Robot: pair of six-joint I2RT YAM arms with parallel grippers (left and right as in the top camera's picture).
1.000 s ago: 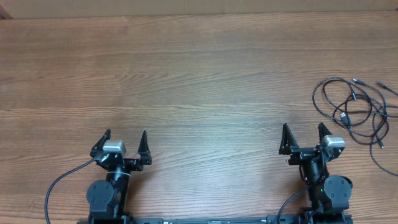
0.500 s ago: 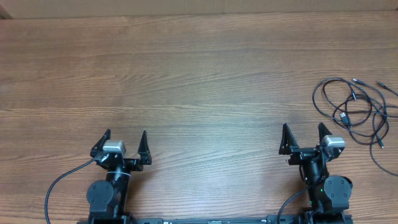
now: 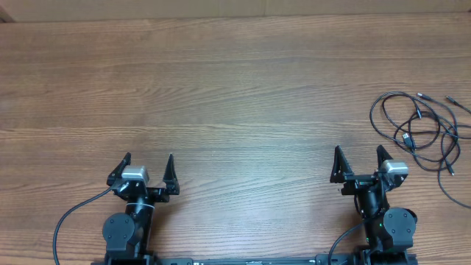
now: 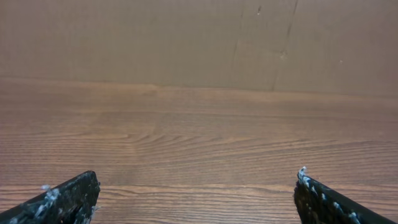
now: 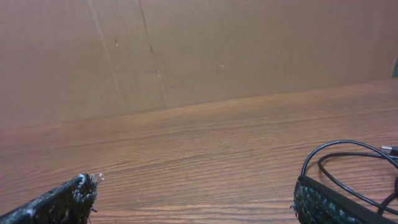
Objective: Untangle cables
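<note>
The cables [image 3: 422, 131] are thin black cords with small plugs, lying in a loose tangle of loops at the right edge of the table. Part of one loop shows in the right wrist view [image 5: 348, 165], beyond the right fingertip. My right gripper [image 3: 360, 162] is open and empty near the front edge, to the left of and nearer than the tangle. My left gripper [image 3: 147, 168] is open and empty at the front left, far from the cables. In both wrist views the fingertips [image 4: 68, 198] [image 5: 62, 202] stand wide apart over bare wood.
A brown cardboard wall [image 5: 186, 50] stands along the table's far edge. The wooden table [image 3: 235, 96] stretches between the arms and the far edge. Thicker black arm wires [image 3: 73, 221] trail by the bases.
</note>
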